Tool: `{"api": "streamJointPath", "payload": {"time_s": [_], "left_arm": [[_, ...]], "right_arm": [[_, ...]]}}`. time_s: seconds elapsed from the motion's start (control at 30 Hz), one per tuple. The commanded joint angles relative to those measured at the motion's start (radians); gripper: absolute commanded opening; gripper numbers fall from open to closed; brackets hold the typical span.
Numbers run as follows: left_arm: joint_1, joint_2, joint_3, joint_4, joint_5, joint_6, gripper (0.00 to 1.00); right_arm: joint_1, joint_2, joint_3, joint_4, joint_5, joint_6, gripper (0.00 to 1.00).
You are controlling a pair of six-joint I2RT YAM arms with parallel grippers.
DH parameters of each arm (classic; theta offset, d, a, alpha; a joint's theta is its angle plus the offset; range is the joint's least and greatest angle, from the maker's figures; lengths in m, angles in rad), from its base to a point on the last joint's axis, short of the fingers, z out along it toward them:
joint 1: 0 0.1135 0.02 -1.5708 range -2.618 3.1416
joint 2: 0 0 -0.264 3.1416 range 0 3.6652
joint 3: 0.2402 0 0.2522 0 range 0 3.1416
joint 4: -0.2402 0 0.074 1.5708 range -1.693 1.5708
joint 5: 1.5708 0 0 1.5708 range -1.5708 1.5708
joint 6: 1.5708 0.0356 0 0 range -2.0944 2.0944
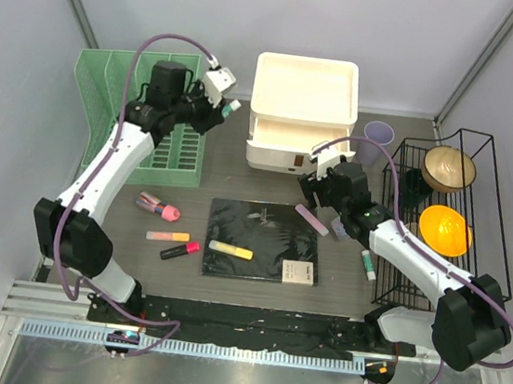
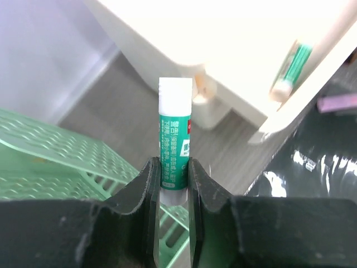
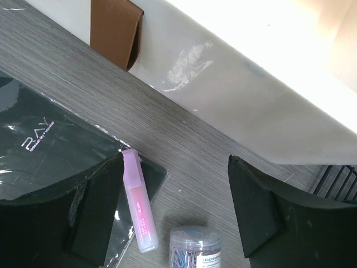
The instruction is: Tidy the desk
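Left gripper [image 2: 170, 178] clamped on white-capped green glue stick [image 2: 175, 134]; label in Chinese print, too small to read. It is held between the green mesh plastic rack [image 2: 50, 162] and cream plastic drawer unit [image 2: 234, 44]. Right gripper [image 3: 175, 190] jaws wide, empty, over the dark wood-grain desk [image 3: 72, 84] under everything. Beneath: black notebook [image 3: 39, 139] printed "RAY", lilac highlighter [image 3: 139, 206], clear paper-clip jar [image 3: 195, 245].

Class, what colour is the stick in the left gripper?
Glue stick: green, white cap; best in left wrist view.

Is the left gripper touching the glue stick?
Touching. In the left wrist view the left gripper clamps the glue stick, both fingers pressed against its sides.
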Motion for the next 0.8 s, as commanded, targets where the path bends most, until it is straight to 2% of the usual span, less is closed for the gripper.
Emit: {"api": "streamJointPath", "payload": {"time_s": [0.0, 0.3, 0.47, 0.77], "left_arm": [[-0.034, -0.024, 0.136, -0.011, 0.071, -0.055, 0.00], [-0.166, 0.031, 0.237, -0.060, 0.093, -0.097, 0.00], [-0.242, 0.087, 0.253, -0.047, 0.050, -0.126, 0.00], [-0.292, 0.218, 0.335, -0.063, -0.016, -0.086, 0.00]], "right_arm": [[-0.004, -0.015, 0.043, 0.027, -0.007, -0.003, 0.79], [-0.002, -0.029, 0.041, 0.029, -0.005, -0.003, 0.79], [-0.002, -0.027, 0.041, 0.027, -0.002, -0.005, 0.79], [-0.004, -0.035, 0.041, 0.027, 0.002, -0.005, 0.79]]}}
